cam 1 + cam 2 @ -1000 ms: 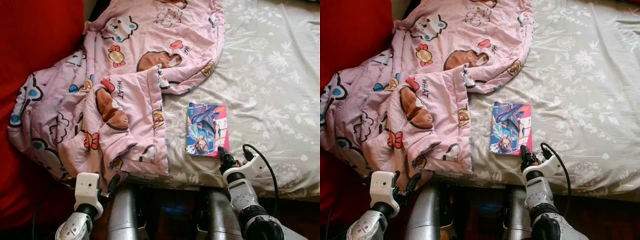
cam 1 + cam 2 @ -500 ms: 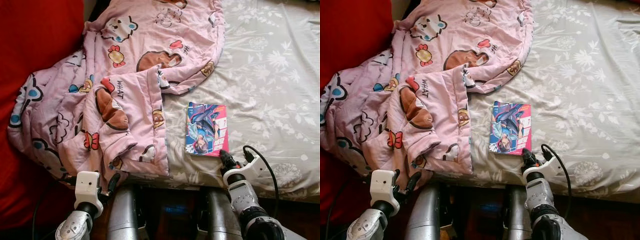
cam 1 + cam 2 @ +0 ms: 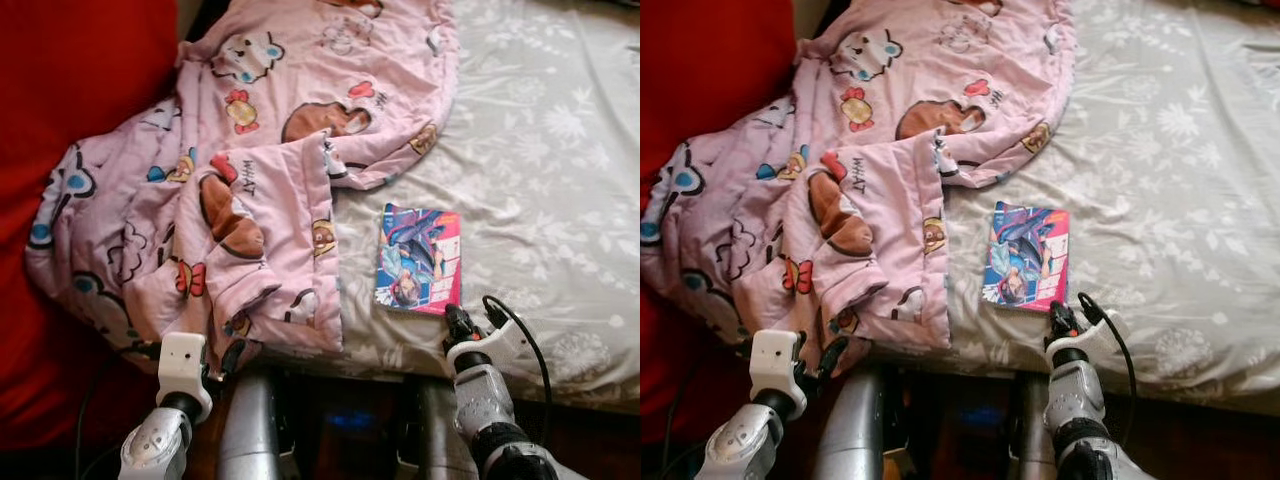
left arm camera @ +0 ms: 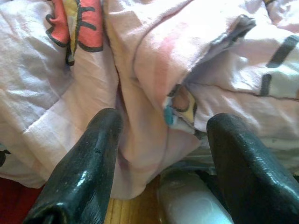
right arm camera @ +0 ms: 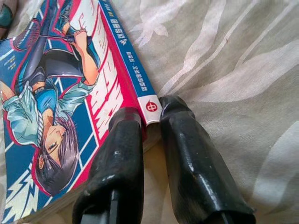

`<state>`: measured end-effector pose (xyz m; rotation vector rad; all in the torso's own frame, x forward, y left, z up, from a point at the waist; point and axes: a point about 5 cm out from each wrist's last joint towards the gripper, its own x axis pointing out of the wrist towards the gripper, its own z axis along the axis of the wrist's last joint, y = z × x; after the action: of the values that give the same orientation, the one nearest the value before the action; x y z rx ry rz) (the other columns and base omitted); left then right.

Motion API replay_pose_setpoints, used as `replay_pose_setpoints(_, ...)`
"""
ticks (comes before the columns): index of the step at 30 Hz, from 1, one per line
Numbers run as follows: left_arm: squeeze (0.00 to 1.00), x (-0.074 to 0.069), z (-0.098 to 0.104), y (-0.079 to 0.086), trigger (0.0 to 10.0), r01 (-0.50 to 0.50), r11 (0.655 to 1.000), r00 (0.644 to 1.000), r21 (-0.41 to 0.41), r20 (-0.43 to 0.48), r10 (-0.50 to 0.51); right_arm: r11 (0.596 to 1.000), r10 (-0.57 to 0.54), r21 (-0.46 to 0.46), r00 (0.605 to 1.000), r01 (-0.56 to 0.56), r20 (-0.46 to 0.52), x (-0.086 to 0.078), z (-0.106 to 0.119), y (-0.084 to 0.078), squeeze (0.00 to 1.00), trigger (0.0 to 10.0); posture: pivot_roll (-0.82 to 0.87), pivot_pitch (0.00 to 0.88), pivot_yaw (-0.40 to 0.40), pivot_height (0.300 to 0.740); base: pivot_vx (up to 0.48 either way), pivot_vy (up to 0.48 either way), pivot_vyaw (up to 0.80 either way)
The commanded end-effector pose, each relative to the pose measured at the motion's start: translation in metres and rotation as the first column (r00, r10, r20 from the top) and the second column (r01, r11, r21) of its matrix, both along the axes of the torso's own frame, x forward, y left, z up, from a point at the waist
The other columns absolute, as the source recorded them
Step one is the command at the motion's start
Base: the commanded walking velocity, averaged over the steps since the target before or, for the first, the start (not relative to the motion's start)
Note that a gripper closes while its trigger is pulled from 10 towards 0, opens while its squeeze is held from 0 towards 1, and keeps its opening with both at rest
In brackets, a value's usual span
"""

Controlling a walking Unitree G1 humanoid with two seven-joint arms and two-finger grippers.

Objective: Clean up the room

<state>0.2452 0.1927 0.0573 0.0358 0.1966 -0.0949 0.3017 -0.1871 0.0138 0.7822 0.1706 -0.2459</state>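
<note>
A manga book (image 3: 418, 258) with a blue and pink cover lies flat on the grey floral bed sheet (image 3: 540, 170). My right gripper (image 3: 453, 318) is at the book's near right corner. Its fingers are closed to a narrow gap, with the spine corner (image 5: 150, 106) caught between the tips. A crumpled pink cartoon blanket (image 3: 250, 160) covers the left of the bed and hangs over the near edge. My left gripper (image 4: 163, 121) is open below that edge, with a hanging fold of the blanket (image 4: 154, 84) between its fingers.
A red surface (image 3: 70, 80) borders the bed on the left. The bed's near edge (image 3: 560, 385) runs just in front of my arms, with dark floor below it. The right side of the sheet is bare.
My right gripper has drawn back slightly toward the bed's near edge, from overlapping the book's corner to sitting at its tip. The book stays put, and my left arm has moved slightly forward. The camera shifted slightly.
</note>
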Motion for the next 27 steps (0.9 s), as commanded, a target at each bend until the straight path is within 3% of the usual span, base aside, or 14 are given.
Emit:
replay_pose_setpoints(1, 0.0, -0.005, -0.01, 0.005, 10.0, -0.015, 1.0, 0.999, 0.018, -0.036, 0.016, 0.999, -0.045, 0.001, 0.996, 0.046, -0.077, -0.016, -0.016, -0.003, 0.0, 0.0, 0.06, 0.232, 0.055, 0.61, 0.0, 0.0, 0.0)
replay_pose_setpoints(5, 0.0, 0.004, -0.008, 0.004, 10.0, -0.021, 1.0, 1.0, 0.015, -0.016, 0.021, 0.997, 0.024, -0.079, 0.999, -0.027, -0.032, -0.012, -0.01, 0.005, 0.0, 0.0, 0.06, 0.195, 0.041, 0.61, 0.0, 0.0, 0.0)
replay_pose_setpoints(7, 0.0, 0.008, -0.007, 0.003, 10.0, -0.023, 1.0, 1.0, 0.014, -0.014, 0.023, 0.996, 0.026, -0.084, 0.999, -0.028, -0.031, -0.011, -0.009, 0.005, 0.0, 0.0, 0.05, 0.183, 0.038, 0.61, 0.0, 0.0, 0.0)
replay_pose_setpoints(11, 0.0, 0.021, -0.011, 0.001, 10.0, -0.03, 1.0, 1.0, 0.005, -0.001, 0.03, 0.977, 0.035, -0.214, 0.998, -0.025, 0.045, -0.004, 0.006, 0.005, 0.0, 0.0, 0.01, 0.114, 0.028, 0.61, 0.0, 0.0, 0.0)
replay_pose_setpoints(15, 0.0, 0.027, -0.013, -0.002, 10.0, -0.031, 1.0, 1.0, 0.002, 0.0, 0.031, 0.967, 0.043, -0.253, 0.997, -0.026, 0.058, 0.0, 0.012, 0.003, 0.0, 0.0, 0.0, 0.09, 0.02, 0.61, 0.0, 0.0, 0.0)
replay_pose_setpoints(16, 0.0, 0.029, -0.014, -0.002, 10.0, -0.032, 0.999, 0.999, 0.001, -0.003, 0.033, 0.958, 0.069, -0.283, 0.996, -0.051, 0.056, 0.001, 0.013, 0.004, 0.0, 3.6, 0.0, 0.077, 0.015, 0.61, 0.0, 0.0, 0.0)
replay_pose_setpoints(17, 0.0, 0.029, -0.014, -0.002, 10.0, -0.032, 0.999, 0.999, 0.001, -0.003, 0.033, 0.958, 0.069, -0.283, 0.996, -0.051, 0.056, 0.001, 0.013, 0.004, 0.0, 3.6, 0.0, 0.077, 0.015, 0.61, 0.0, 0.0, 0.0)
replay_pose_setpoints(18, 0.0, 0.033, -0.018, -0.003, 10.0, -0.04, 0.999, 0.999, -0.001, -0.02, 0.04, 0.932, 0.114, -0.349, 0.993, -0.095, 0.034, 0.004, 0.015, 0.006, 0.0, 10.0, -0.02, 0.054, 0.005, 0.61, 0.0, 0.0, 0.0)
replay_pose_setpoints(27, 0.0, 0.042, -0.026, -0.006, 10.0, -0.069, 0.998, 0.997, -0.012, -0.031, 0.068, 0.826, 0.24, -0.522, 0.971, -0.211, -0.013, 0.015, 0.026, 0.006, 0.0, 10.0, -0.04, 0.015, -0.033, 0.635, 0.0, 0.0, 0.0)
